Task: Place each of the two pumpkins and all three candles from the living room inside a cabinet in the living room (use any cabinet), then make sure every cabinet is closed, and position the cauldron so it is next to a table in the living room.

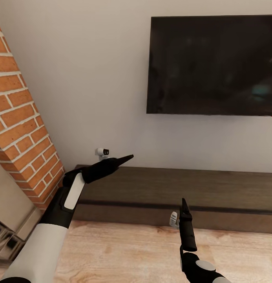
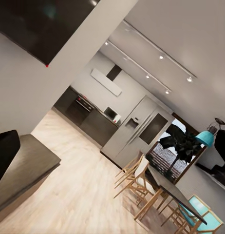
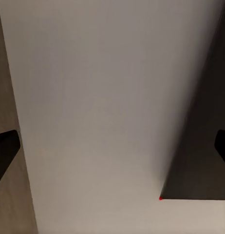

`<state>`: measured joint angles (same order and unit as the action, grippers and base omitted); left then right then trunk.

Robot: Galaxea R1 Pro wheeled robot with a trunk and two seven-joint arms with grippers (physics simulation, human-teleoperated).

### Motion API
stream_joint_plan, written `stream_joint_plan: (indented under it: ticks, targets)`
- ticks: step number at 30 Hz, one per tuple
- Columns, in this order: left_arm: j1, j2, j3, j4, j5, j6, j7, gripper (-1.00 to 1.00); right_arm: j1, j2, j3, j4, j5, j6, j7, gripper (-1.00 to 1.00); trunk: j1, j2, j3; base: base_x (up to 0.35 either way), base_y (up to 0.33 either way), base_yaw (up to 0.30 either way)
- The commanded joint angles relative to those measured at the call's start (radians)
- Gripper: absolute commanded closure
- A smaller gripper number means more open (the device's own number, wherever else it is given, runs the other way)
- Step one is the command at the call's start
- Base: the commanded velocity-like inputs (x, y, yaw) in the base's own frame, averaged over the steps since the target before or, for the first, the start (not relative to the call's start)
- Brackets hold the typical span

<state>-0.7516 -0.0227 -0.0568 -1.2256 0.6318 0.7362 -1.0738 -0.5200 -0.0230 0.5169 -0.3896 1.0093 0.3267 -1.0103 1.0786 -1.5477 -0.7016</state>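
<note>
The cabinet (image 1: 183,192), long and low, runs along the wall below the TV (image 1: 212,65), its long axis crosswise to the robot. Its fronts look flush, judged closed. The left pincer (image 1: 126,158) hovers above the cabinet's top near the brick fireplace (image 1: 22,129); the right pincer (image 1: 184,204) stands in front of the cabinet's face, nearer the drawers. The right pincer is spread in its wrist view, holding nothing; the left's spread cannot be told. No pumpkins or candles visible here.
</note>
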Motion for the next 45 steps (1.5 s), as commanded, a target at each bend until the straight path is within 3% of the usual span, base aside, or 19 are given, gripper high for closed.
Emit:
stream_joint_plan:
  ticks: [1,45]
  targets:
    - [0.000,0.000,0.000,0.000,0.000,0.000,0.000,-1.00,0.000,0.000,0.000,0.000,0.001,0.000,0.000,-1.00,0.004,-0.007,-0.003,0.000,0.000,0.000]
    - [0.000,0.000,0.000,0.000,-0.001,0.000,0.002,-1.00,0.001,0.001,0.000,0.001,0.000,0.002,-0.004,-1.00,0.173,-0.315,-0.141,0.000,0.000,0.000]
